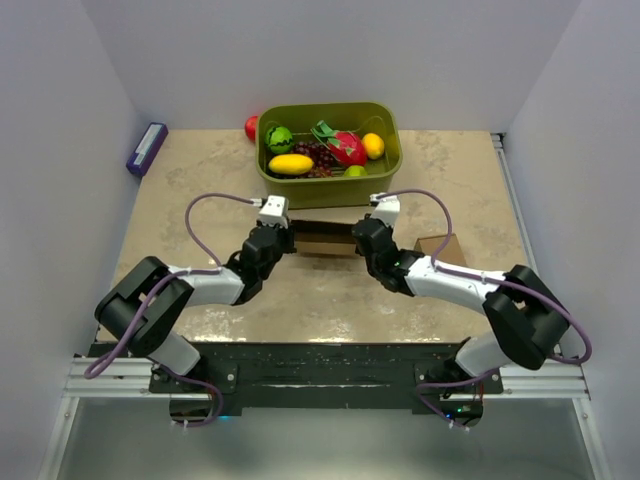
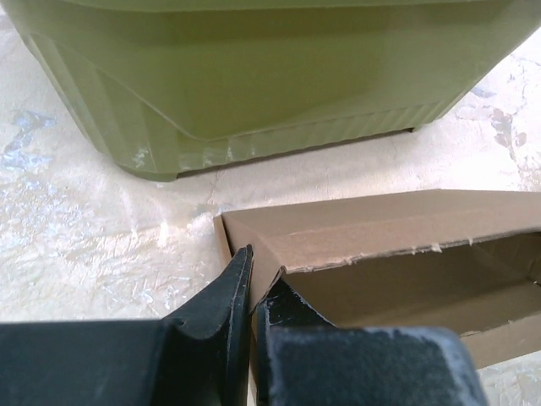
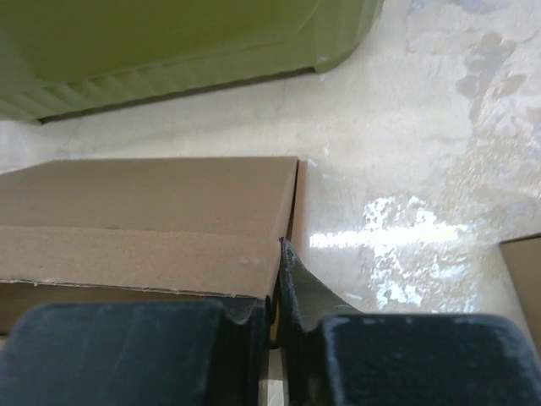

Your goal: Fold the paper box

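Observation:
The paper box (image 1: 325, 238) is a brown cardboard piece lying between my two grippers, just in front of the green bin. In the left wrist view its open side faces the camera, with the top panel (image 2: 380, 228) folded over. My left gripper (image 2: 252, 292) is shut on the box's left end wall, one finger inside and one outside. My right gripper (image 3: 277, 271) is shut on the right end wall of the paper box (image 3: 152, 203). Seen from above, the left gripper (image 1: 290, 240) and the right gripper (image 1: 357, 240) face each other across the box.
The green bin (image 1: 385, 150) holds several toy fruits and stands close behind the box (image 2: 254, 76). A small cardboard cube (image 1: 440, 250) sits just behind my right forearm. A purple object (image 1: 146, 148) lies at the far left. A red ball (image 1: 251, 127) rests by the bin.

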